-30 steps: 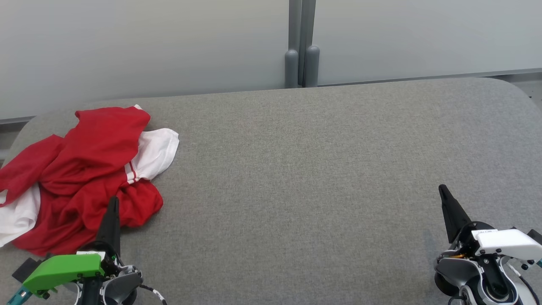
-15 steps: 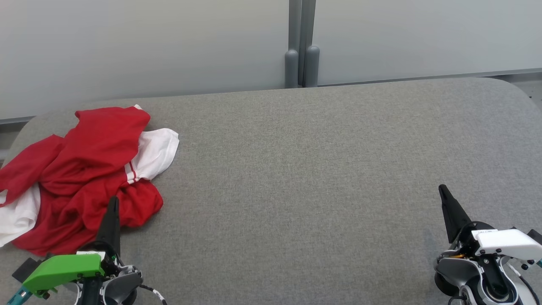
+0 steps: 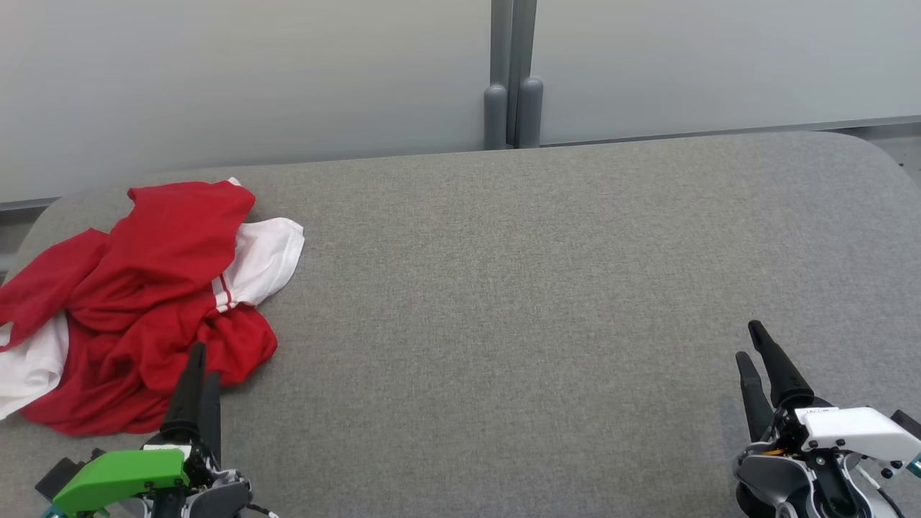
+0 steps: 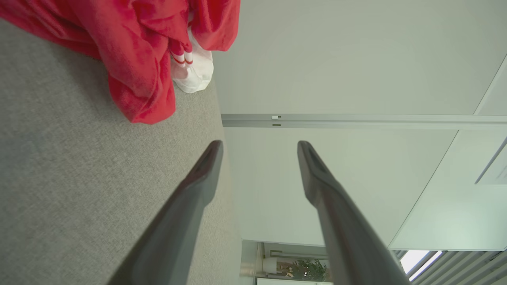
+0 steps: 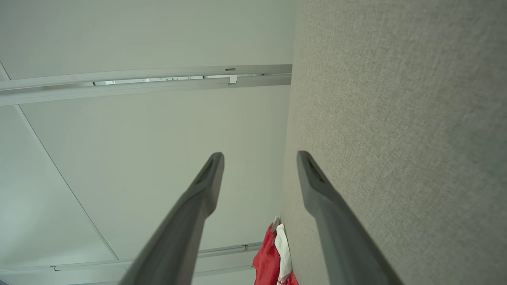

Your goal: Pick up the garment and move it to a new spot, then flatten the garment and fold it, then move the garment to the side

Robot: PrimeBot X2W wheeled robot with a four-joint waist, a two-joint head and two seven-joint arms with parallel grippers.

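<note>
In the head view, the red and white garment (image 3: 144, 302) is lying crumpled at the left edge of the frame on the grey table (image 3: 504, 288). The left gripper (image 3: 203, 363) is sitting at the lower left, fingers spread wide, near the garment's lower edge. The right gripper (image 3: 747, 341) is sitting at the lower right, fingers parted, well apart from the garment.

In the left wrist view, the left gripper (image 4: 260, 144) is standing spread wide with nothing between its fingers. The garment (image 4: 134, 59) is lying in the upper left, clear of the tips.

In the right wrist view, the right gripper (image 5: 260, 154) is standing wide and empty. The garment (image 5: 267, 253) is showing small at the bottom centre.
</note>
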